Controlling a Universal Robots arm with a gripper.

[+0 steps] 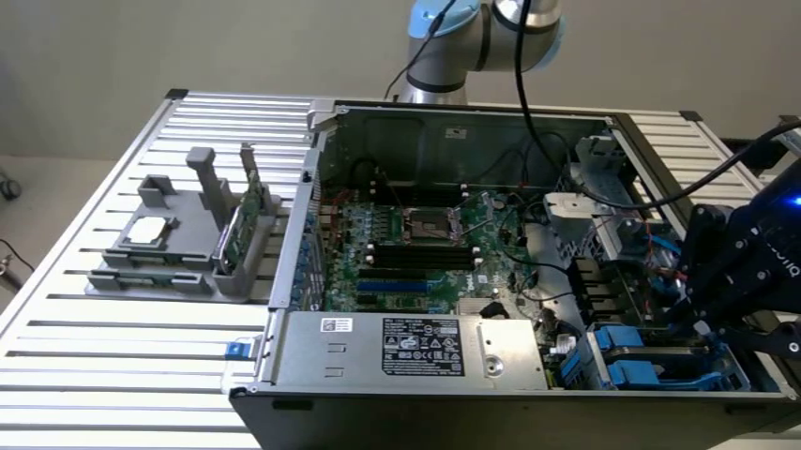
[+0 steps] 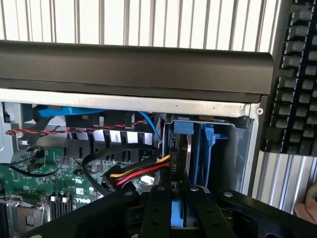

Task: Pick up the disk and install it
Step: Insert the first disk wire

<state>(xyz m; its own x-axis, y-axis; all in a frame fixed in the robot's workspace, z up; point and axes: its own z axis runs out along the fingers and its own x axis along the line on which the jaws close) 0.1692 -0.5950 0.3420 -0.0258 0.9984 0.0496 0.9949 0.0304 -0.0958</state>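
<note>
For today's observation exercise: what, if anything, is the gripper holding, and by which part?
The gripper is closed on the black cable connector with the yellow, red and black wires, over the drive bay of the computer case.

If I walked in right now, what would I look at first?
Probably the big open computer case in the middle of the slatted metal table, with its green motherboard showing. Next, the black robot gripper at the exterior view's right, reaching down into the corner of the case where the bright blue disk carriers sit. On the exterior view's left stands a grey parts holder.
</note>
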